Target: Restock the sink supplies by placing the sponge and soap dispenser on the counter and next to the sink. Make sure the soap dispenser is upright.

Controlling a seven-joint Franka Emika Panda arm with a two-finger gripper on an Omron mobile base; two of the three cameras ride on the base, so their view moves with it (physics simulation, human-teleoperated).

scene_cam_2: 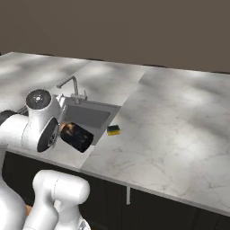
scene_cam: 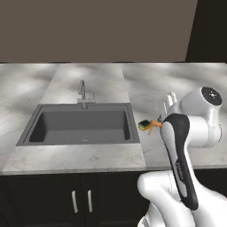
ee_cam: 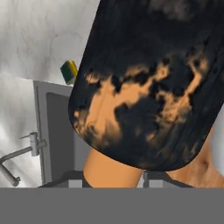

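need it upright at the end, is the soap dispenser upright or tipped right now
Tipped. The soap dispenser hangs tilted in the end effector, above the counter edge, not standing on it.

Sponge [scene_cam: 143,125] on counter [scene_cam: 80,157] (just right of sink [scene_cam: 80,124])

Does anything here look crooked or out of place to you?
Yes: the soap dispenser is tipped well over on its side, not upright, held by the gripper at the counter's front edge beside the sink. The sponge lies flat on the counter by the sink's right rim, which looks fine.
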